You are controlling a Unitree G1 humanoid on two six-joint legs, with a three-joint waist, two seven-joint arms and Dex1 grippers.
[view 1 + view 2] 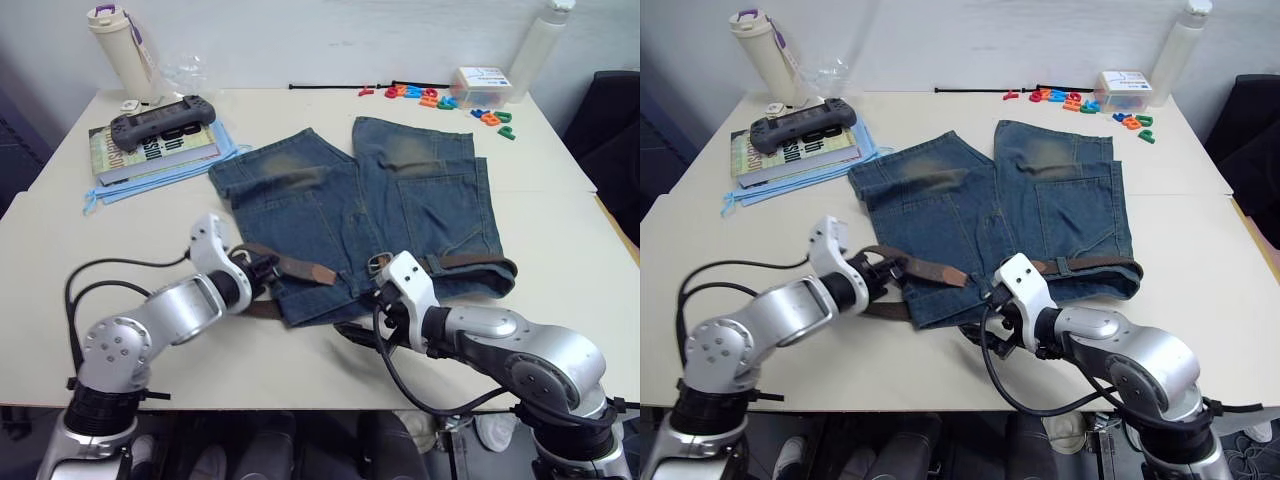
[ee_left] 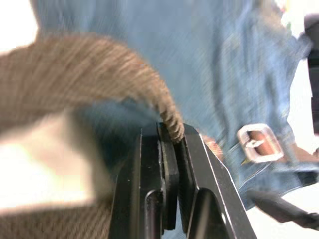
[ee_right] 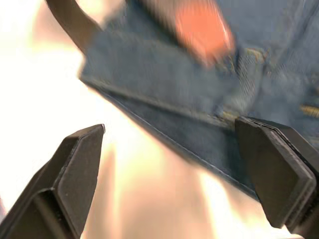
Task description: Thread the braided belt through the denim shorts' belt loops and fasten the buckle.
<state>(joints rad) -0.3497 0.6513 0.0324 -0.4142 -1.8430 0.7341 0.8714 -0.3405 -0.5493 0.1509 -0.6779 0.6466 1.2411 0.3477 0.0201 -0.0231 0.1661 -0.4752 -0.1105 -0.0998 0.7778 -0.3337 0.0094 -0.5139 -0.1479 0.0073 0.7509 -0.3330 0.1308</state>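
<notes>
The belt [image 1: 290, 267] lies along the waistband of the shorts [image 1: 370, 210] on the table [image 1: 560, 260]; the left gripper [image 1: 262, 268] pinches it near the shorts' left edge. A book [image 1: 150, 150] lies well apart. In the left wrist view, the fingers [image 2: 167, 169] clamp the woven strap, buckle [image 2: 256, 143] beyond. In the right wrist view, the right gripper [image 3: 189, 164] spreads wide at the waistband edge.
</notes>
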